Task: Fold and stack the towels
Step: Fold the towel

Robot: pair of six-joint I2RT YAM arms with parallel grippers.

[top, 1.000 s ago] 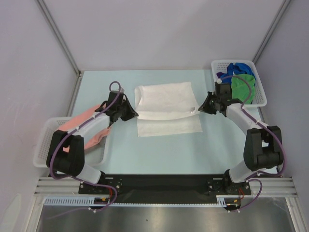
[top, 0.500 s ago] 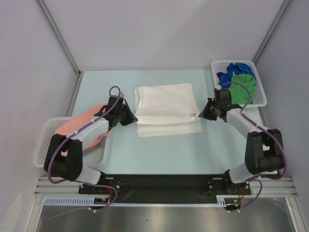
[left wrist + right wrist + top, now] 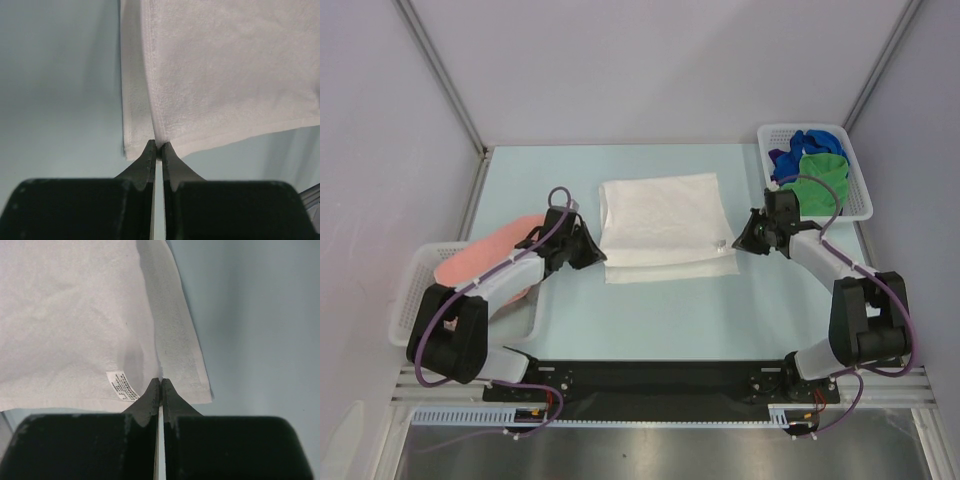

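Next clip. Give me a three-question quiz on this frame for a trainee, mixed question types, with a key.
1. True or false: the left gripper is open, clear of the white towel.
2. Which towels lie in the basket on the right? A) pink and grey B) blue and green C) white only
3. Fill in: the white towel's tag lies beside the ___ gripper.
Key: 1 false, it is shut on the towel's edge. 2 B: blue towel, green towel. 3 right: the right gripper.

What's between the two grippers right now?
The white towel, folded over itself; left gripper and right gripper each pinch an edge. Top view shows it.
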